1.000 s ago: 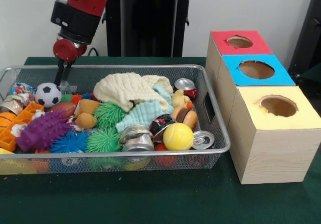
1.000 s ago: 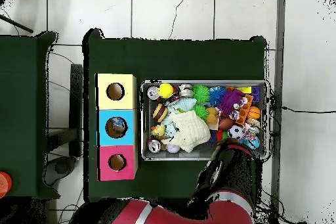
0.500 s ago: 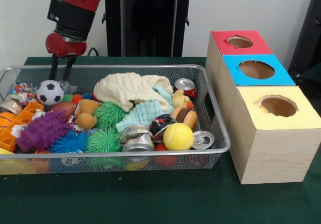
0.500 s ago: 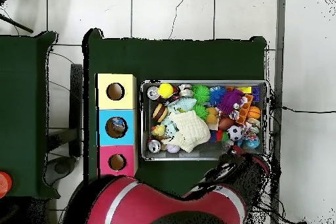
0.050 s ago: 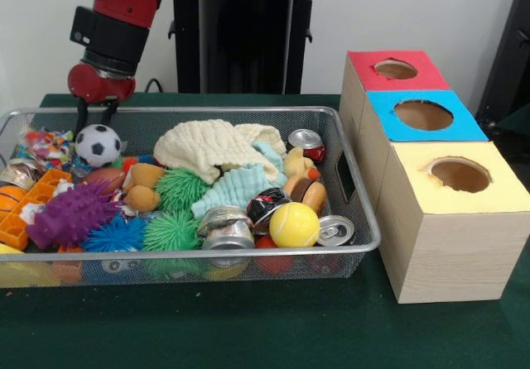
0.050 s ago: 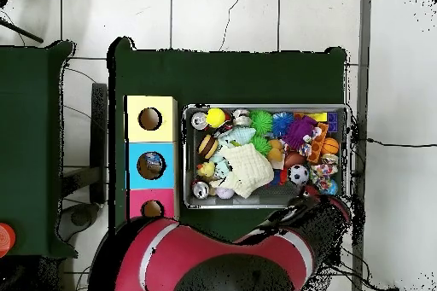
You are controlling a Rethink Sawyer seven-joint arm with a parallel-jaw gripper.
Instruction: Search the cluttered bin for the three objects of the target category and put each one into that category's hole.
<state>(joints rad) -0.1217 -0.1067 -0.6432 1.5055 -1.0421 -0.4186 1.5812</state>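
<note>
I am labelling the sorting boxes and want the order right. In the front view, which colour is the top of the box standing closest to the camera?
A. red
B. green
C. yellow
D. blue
C: the yellow-topped box stands nearest the camera, with the blue-topped box behind it and the red-topped box farthest back.

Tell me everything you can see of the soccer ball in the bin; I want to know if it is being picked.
The soccer ball is a small white ball with black patches, smooth and probably rubber or foam. It sits high at the bin's far left end, above the other toys, with the gripper right over it. Whether the gripper holds it cannot be told. In the overhead view it shows near the bin's edge beside the arm.
</note>
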